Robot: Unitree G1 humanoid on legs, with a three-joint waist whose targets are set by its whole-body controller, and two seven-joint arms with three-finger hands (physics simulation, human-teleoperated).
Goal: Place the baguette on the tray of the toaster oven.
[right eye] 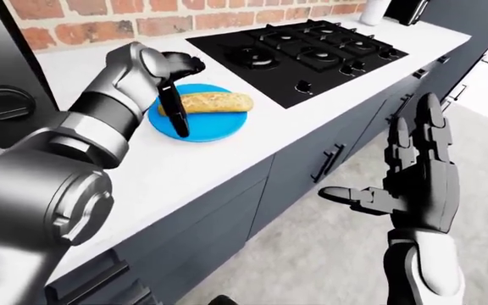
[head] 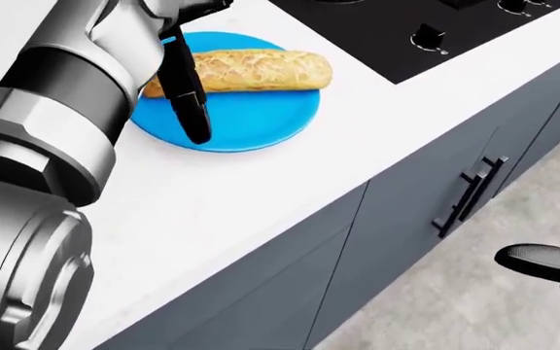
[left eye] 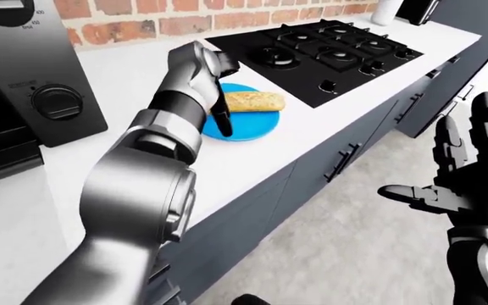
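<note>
1. While the left hand [left eye: 212, 95] reaches over the white worktop [left eye: 142, 76] in the left-eye view, the baguette [left eye: 253, 100] lies flat on a round blue plate [left eye: 245, 126], about midway along the worktop and nearer its front edge. The plate keeps the bread off the worktop and easy to reach. The toaster oven [left eye: 24, 82] is a big dark metal box with a round knob, at the worktop's left end. Its tray does not show. The black stove [left eye: 329, 51] sits past the plate, toward the right end.

2. In the head view, one long black finger [head: 185, 95] hangs down across the left end of the bread. The fingers are spread, not closed round it, so I think the hand is getting ready to grab. The bread is long, rounded and golden, with a bumpy crust that looks hard. The plate is smooth and shiny. The grey cupboard door [head: 436, 168] below the worktop's near edge has a dark bar handle.

3. In the right-eye view, the right hand [right eye: 413, 184] is held up away from the worktop, wide open and holding nothing. It seems kept out of the way.
</note>
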